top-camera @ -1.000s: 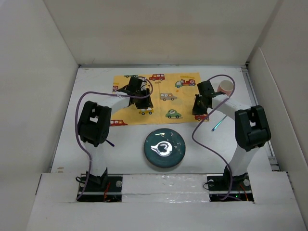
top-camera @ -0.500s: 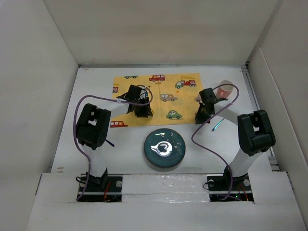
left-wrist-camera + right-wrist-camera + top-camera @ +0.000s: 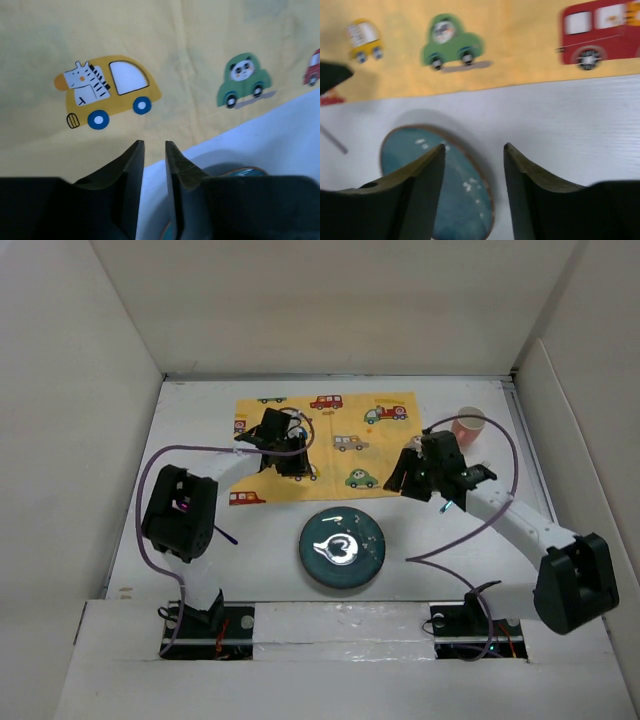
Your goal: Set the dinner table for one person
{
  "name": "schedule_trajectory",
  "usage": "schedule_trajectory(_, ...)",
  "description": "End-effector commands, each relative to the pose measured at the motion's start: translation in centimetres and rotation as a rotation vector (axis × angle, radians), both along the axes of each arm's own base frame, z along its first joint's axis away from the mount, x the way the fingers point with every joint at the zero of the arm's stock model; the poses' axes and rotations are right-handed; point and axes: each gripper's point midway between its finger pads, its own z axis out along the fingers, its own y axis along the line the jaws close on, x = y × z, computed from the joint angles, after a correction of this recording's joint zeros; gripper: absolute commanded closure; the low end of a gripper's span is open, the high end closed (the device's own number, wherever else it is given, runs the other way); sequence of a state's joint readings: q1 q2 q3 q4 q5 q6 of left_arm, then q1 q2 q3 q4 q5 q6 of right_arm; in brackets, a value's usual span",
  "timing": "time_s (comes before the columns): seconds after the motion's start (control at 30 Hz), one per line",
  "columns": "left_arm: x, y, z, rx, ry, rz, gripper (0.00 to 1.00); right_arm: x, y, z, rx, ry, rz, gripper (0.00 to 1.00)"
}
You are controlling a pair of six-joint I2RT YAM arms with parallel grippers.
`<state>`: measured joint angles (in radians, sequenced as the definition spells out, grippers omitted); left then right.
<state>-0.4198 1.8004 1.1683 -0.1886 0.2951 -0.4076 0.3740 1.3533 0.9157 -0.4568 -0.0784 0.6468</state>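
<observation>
The white dinner table [image 3: 190,430] carries a yellow car-print mat [image 3: 330,440] at the back. A teal plate [image 3: 341,548] lies in front of it. My left gripper [image 3: 285,458] hovers over the mat's front edge; in the left wrist view its fingertips [image 3: 154,145] stand narrowly apart with nothing between them, mat [image 3: 175,40] ahead, table [image 3: 280,125] below. My right gripper [image 3: 410,477] is open above the plate's right rim. In the right wrist view [image 3: 474,147] one finger is over the plate [image 3: 445,200], the other over bare table [image 3: 570,115].
A pink cup [image 3: 468,424] stands upright just right of the mat. A thin teal utensil [image 3: 448,506] peeks from under the right arm. A dark purple utensil [image 3: 228,537] lies by the left arm. White walls enclose the table on three sides.
My right arm swung away from the cup toward the plate, its elbow dropping low to the right, and its jaws opened. The left jaws narrowed; that arm's elbow shifted left.
</observation>
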Motion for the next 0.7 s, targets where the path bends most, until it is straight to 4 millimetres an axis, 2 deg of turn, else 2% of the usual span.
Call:
schedule_trajectory(0.0, 2.1, -1.1, 8.5, -0.077, -0.205, -0.014, 0.81, -2.9, 2.9, -0.5, 0.114, -0.019, 0.161, 0.40)
schedule_trajectory(0.07, 2.1, -1.3, 10.9, -0.111, -0.260, -0.019, 0.95, -5.2, 4.5, -1.2, 0.191, 0.014, 0.276, 0.36)
schedule_trajectory(0.1, 2.1, -1.2, 11.7, -0.116, -0.281, -0.016, 1.00, -6.3, 4.8, -2.5, 0.204, 0.041, 0.309, 0.35)
schedule_trajectory(0.13, 2.0, -1.0, 13.0, -0.124, -0.309, -0.009, 1.00, -7.2, 5.2, -2.9, 0.230, 0.060, 0.359, 0.35)
schedule_trajectory(0.27, 1.7, -0.3, 15.4, -0.122, -0.363, 0.011, 1.00, -10.0, 6.5, -5.7, 0.267, 0.171, 0.484, 0.36)
schedule_trajectory(0.3, 1.5, 0.0, 16.2, -0.119, -0.377, 0.018, 0.92, -10.3, 6.6, -6.8, 0.255, 0.200, 0.486, 0.37)
schedule_trajectory(0.4, 1.1, 0.3, 17.0, -0.119, -0.391, 0.025, 0.80, -10.2, 7.8, -7.4, 0.309, 0.179, 0.528, 0.51)
schedule_trajectory(0.43, 0.9, 0.5, 17.1, -0.116, -0.390, 0.030, 0.79, -11.0, 8.1, -8.3, 0.338, 0.227, 0.540, 0.65)
schedule_trajectory(0.5, 0.9, 0.8, 17.3, -0.105, -0.396, 0.038, 0.78, -10.9, 8.5, -8.9, 0.358, 0.231, 0.547, 0.85)
schedule_trajectory(0.53, 0.9, 1.1, 17.5, -0.094, -0.402, 0.049, 0.77, -11.0, 8.4, -9.3, 0.354, 0.249, 0.547, 1.00)
schedule_trajectory(0.63, 1.1, 2.0, 18.7, -0.058, -0.432, 0.069, 0.75, -10.4, 8.9, -7.2, 0.377, 0.200, 0.559, 1.00)
schedule_trajectory(0.67, 1.3, 2.2, 19.6, -0.050, -0.453, 0.074, 0.73, -8.8, 9.0, -4.4, 0.398, 0.116, 0.553, 1.00)
